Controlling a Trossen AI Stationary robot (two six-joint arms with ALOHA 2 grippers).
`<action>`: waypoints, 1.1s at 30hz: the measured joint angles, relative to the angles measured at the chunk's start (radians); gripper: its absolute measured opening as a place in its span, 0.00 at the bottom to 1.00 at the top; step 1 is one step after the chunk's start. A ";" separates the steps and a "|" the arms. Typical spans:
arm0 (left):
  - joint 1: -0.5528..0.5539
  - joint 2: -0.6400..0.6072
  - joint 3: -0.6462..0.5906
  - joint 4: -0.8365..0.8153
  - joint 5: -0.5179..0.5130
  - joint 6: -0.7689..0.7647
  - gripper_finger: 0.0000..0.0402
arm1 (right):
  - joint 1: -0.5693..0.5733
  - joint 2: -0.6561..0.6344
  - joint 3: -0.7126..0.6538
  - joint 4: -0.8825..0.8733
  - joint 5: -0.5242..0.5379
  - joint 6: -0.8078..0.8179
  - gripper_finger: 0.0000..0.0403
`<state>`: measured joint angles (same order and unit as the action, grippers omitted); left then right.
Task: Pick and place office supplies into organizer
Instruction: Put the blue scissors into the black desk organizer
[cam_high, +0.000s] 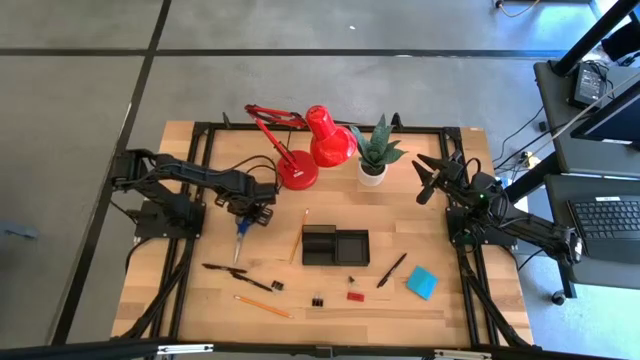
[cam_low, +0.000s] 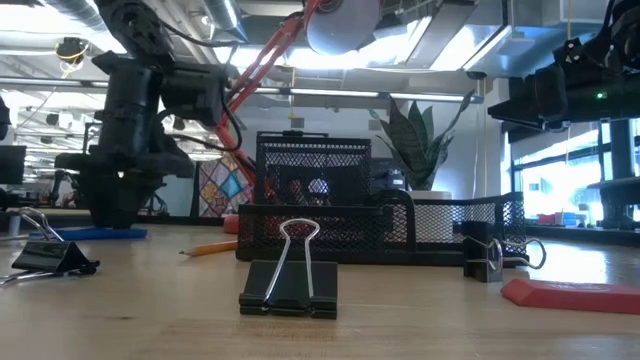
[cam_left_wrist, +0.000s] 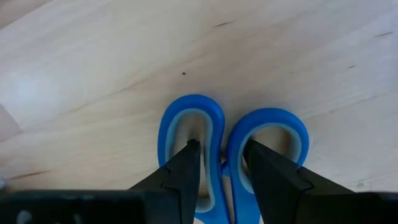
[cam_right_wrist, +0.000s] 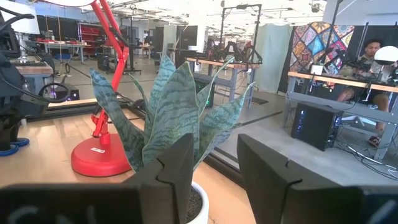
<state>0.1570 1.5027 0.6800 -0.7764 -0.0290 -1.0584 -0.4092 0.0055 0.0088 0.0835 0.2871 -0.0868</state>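
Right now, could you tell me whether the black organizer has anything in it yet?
Empty, as far as shown. From above, the organizer shows only bare black compartments, and the scissors lie on the table between the left gripper fingers.

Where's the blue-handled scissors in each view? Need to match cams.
High view: blue-handled scissors left of centre, under the left gripper.
Low view: only a blue strip on the table at far left, probably them.
Left wrist view: blue handle loops centre-bottom, fingers straddling.
Right wrist view: blue loops at left edge.
Shared landmark: red desk lamp.
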 joint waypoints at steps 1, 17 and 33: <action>0.000 -0.010 -0.001 0.001 -0.007 0.000 0.30 | 0.000 0.000 0.000 0.000 0.000 0.000 0.32; -0.017 -0.013 -0.010 0.012 -0.070 0.048 0.20 | 0.000 0.000 0.000 -0.001 0.000 0.000 0.32; -0.088 -0.258 -0.013 0.026 -0.128 0.099 0.19 | 0.000 0.000 0.000 0.000 0.000 0.003 0.32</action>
<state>0.0694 1.2450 0.6666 -0.7507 -0.1571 -0.9590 -0.4094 0.0055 0.0086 0.0834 0.2869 -0.0836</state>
